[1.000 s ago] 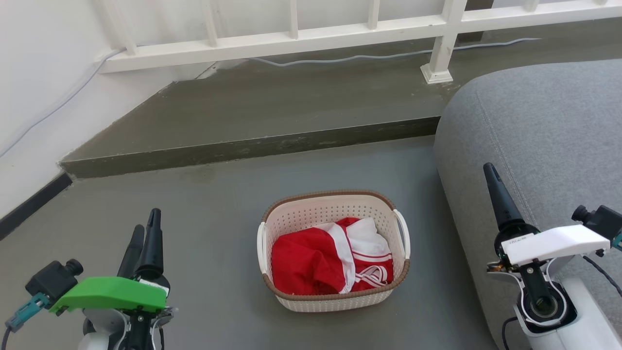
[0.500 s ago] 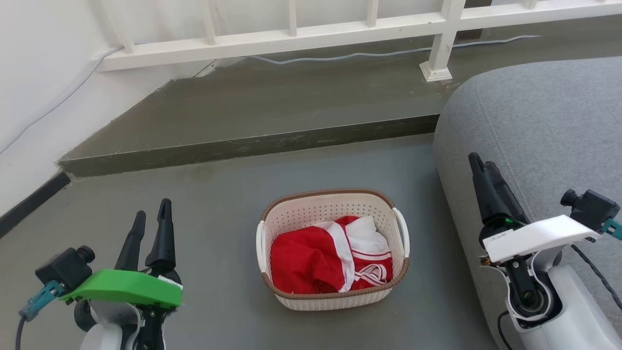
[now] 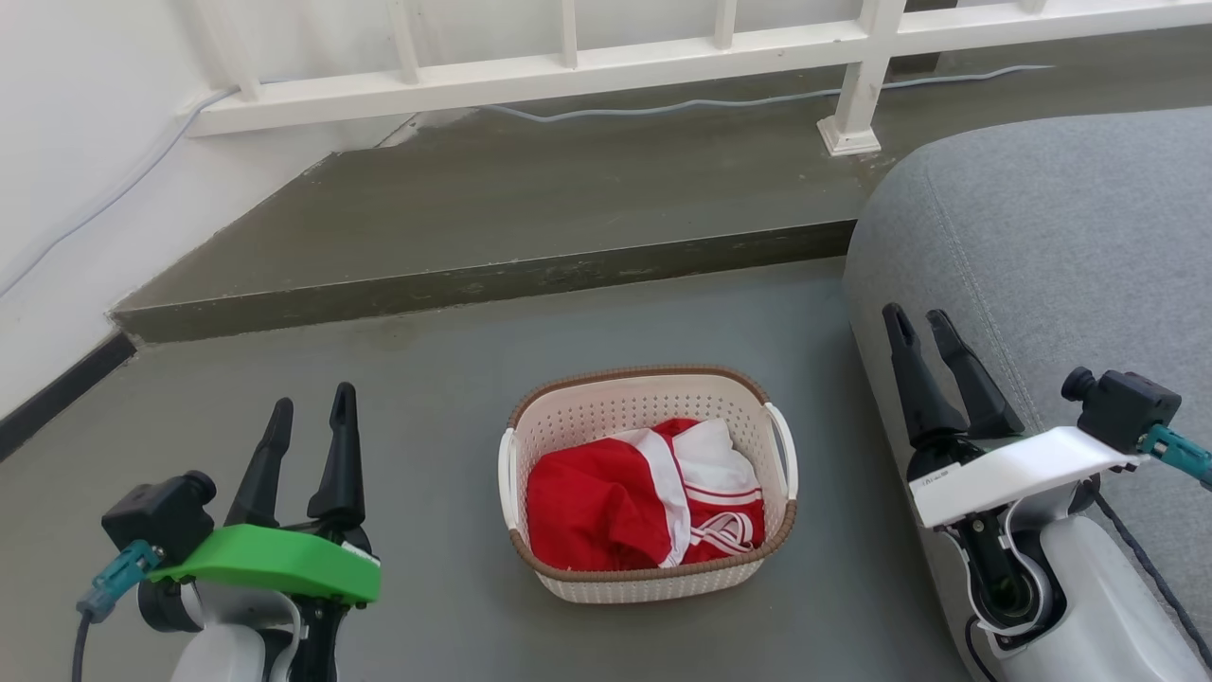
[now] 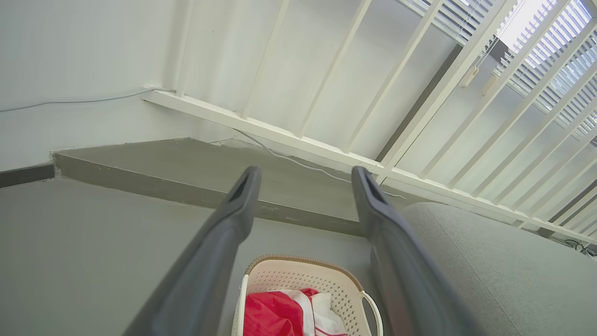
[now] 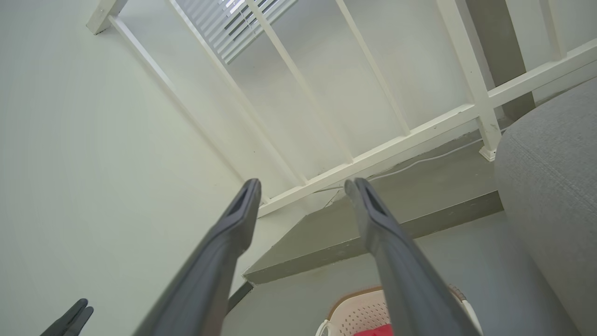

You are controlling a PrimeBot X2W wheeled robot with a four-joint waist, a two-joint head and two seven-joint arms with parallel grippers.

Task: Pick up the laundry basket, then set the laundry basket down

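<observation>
Head view, lower half: dull grey floor (image 3: 426, 360), smooth, bounded at the upper left by a white wall (image 3: 76, 114) with black skirting (image 3: 57, 403). Across the middle of the frame: raised concrete step (image 3: 530, 208), darker riser along its front edge. Along the top edge: white railing (image 3: 568, 71), one post footed on the step, pale cable (image 3: 663, 104) trailing beneath. Right side: grey upholstered sofa (image 3: 1042, 237). Centre, on the floor, near the sofa's left edge: laundry basket (image 3: 653, 589), upright, cream-white, perforated, rounded-rectangular, brown woven-look rim, white loop handle at left and right sides; inside, crumpled red-and-white garment (image 3: 606, 502). Lower left: left gripper (image 3: 313, 398), jaws spread, apart from the basket. Lower right: right gripper (image 3: 915, 314), jaws parted, before the sofa, apart from the basket.
</observation>
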